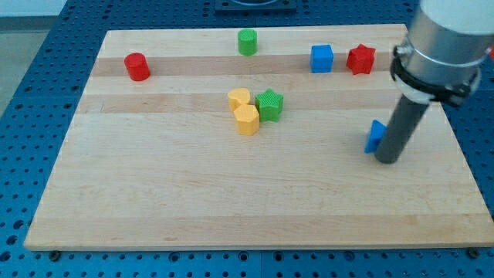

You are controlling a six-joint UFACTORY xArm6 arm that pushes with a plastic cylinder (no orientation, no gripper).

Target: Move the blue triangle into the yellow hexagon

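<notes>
The blue triangle (375, 136) lies at the view's right of the wooden board, partly hidden by my rod. My tip (387, 160) rests on the board touching the triangle's right side. The yellow hexagon (246, 120) sits near the board's middle, far to the left of the triangle. A second yellow block (239, 99) touches the hexagon from the top, and a green star (270, 105) touches it at its upper right.
A red cylinder (137, 66) stands at the top left, a green cylinder (247, 42) at top middle, a blue cube (322, 58) and a red star (360, 59) at top right. The board's right edge (463, 154) is close to my rod.
</notes>
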